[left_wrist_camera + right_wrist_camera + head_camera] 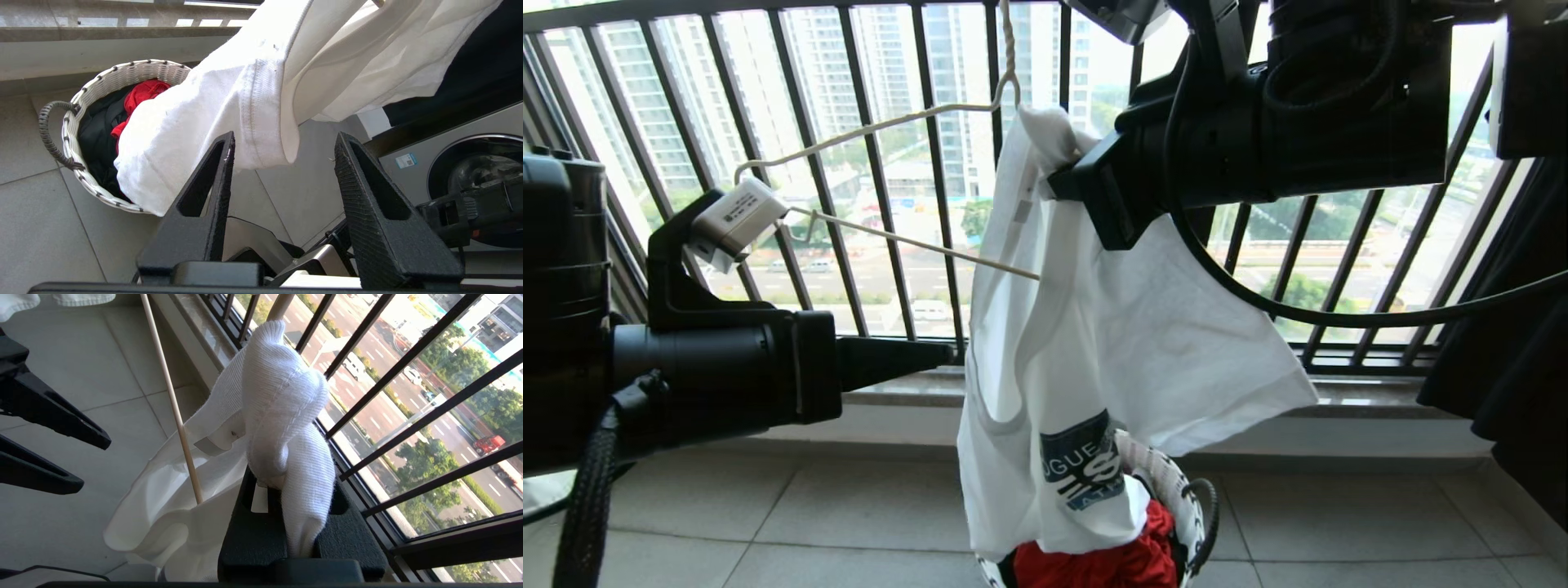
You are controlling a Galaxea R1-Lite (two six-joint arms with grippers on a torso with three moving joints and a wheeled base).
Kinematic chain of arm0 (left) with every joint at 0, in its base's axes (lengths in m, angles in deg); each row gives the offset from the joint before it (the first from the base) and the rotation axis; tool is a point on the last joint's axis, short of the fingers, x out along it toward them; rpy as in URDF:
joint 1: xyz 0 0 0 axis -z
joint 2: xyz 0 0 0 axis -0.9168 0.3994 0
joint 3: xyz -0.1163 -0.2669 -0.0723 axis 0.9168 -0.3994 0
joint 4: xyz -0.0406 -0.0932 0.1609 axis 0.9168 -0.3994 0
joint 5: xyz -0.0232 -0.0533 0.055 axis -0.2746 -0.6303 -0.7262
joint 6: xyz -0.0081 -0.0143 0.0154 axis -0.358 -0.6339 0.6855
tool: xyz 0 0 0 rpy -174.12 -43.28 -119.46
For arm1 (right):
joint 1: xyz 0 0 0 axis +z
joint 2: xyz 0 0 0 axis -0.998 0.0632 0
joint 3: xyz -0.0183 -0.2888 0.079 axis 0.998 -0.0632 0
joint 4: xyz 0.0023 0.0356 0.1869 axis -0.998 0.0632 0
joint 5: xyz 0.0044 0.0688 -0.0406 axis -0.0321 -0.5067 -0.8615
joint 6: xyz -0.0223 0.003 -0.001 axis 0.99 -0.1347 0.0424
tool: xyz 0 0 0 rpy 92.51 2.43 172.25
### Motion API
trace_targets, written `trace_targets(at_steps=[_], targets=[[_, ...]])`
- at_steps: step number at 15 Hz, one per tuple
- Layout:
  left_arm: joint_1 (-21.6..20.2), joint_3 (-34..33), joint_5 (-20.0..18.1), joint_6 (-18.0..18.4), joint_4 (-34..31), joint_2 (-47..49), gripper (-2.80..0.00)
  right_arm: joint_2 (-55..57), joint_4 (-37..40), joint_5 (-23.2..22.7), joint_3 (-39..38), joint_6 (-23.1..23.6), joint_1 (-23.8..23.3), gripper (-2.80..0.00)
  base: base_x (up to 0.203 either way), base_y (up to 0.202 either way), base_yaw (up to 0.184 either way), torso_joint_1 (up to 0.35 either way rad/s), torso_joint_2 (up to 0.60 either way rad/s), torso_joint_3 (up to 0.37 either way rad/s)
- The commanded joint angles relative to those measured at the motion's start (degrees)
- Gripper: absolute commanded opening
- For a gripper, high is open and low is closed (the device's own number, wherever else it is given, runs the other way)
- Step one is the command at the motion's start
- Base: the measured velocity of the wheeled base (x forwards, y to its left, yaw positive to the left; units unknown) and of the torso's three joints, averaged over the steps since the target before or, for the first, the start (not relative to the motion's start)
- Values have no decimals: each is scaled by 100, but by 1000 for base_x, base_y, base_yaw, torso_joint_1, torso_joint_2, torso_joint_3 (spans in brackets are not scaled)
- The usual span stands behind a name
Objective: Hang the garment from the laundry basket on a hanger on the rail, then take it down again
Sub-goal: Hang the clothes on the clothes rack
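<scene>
Right claw (286, 506) pinches the white T-shirt (1094, 327) collar beside the hanger (890, 122); left claw (282, 151) gapes empty by its neckline, above the laundry basket (122, 77).

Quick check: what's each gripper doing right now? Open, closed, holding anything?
Left gripper: open, holding nothing; the white T-shirt neckline hangs just at its fingertips.
Right gripper: shut on the white T-shirt's collar, up by the hanger.
</scene>
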Motion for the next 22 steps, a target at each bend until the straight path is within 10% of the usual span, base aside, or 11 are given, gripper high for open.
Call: trace_targets(at_steps=[1, 14, 19, 20, 22], targets=[[-1, -293, 0, -13, 602, 214, 0, 134, -27, 16, 2, 12, 189, -280, 0, 0, 0, 0, 0, 0], [-10, -383, 1880, 794, 974, 864, 0, 29, -28, 165, 8, 65, 330, -280, 0, 0, 0, 0, 0, 0], [-19, -382, 1958, 877, 976, 951, 0, -120, 12, 165, 2, 65, 314, -280, 0, 0, 0, 0, 0, 0], [-27, -382, 1966, 868, 976, 951, -280, -120, 16, 165, 2, 65, 314, -280, 0, 0, 0, 0, 0, 0], [-27, -382, 1957, 877, 976, 934, -280, -129, 20, 165, 2, 65, 311, -280, 0, 0, 0, 0, 0, 0]])
